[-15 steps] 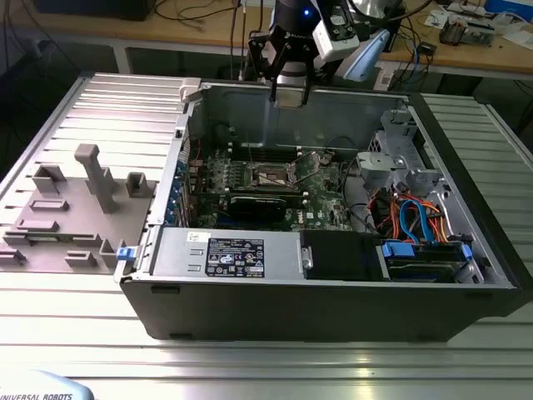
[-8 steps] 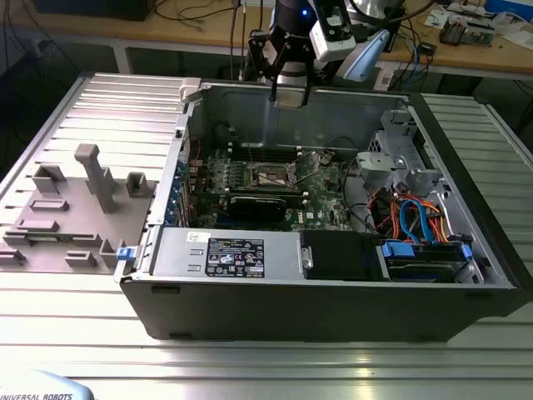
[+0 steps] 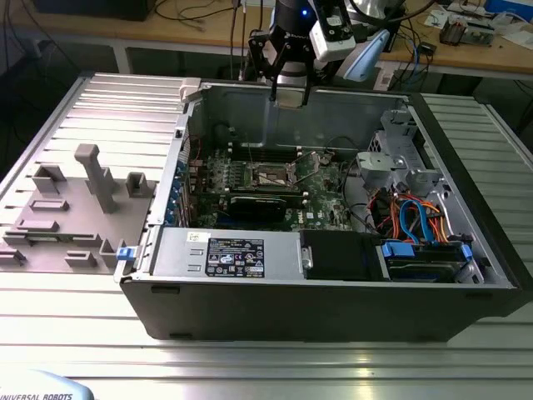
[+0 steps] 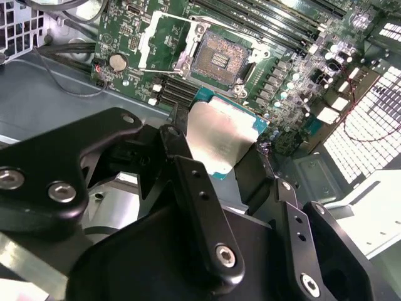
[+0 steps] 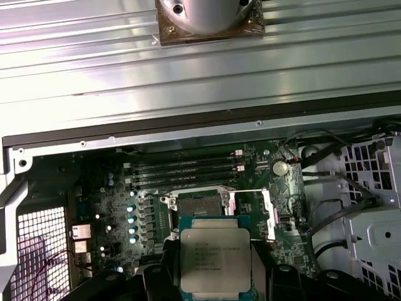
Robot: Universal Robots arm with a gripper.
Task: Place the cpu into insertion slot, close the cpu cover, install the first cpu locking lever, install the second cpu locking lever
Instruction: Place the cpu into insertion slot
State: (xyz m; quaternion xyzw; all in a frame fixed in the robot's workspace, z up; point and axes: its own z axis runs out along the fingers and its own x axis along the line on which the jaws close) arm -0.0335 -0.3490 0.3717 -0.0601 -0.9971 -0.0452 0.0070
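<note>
You're in an electronics or robotics lab, by the look of it. Below the pincer (image 3: 291,92) an opened computer case (image 3: 316,308) sits with its green circuit board (image 3: 215,171) and coloured wiring (image 3: 408,218) laid bare. The case rests on a ribbed aluminium work table (image 3: 250,367). Beyond the pincer, farther from the exterior camera, a wooden bench (image 3: 100,25) carries loose cables (image 3: 196,10) and small electronic parts (image 3: 466,27). Well off to the exterior view's left of the pincer, grey fixture blocks (image 3: 83,204) stand on the table.

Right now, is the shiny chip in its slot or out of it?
Out. The cpu is held in the gripper above the board, apart from the insertion slot, which lies empty.
</note>
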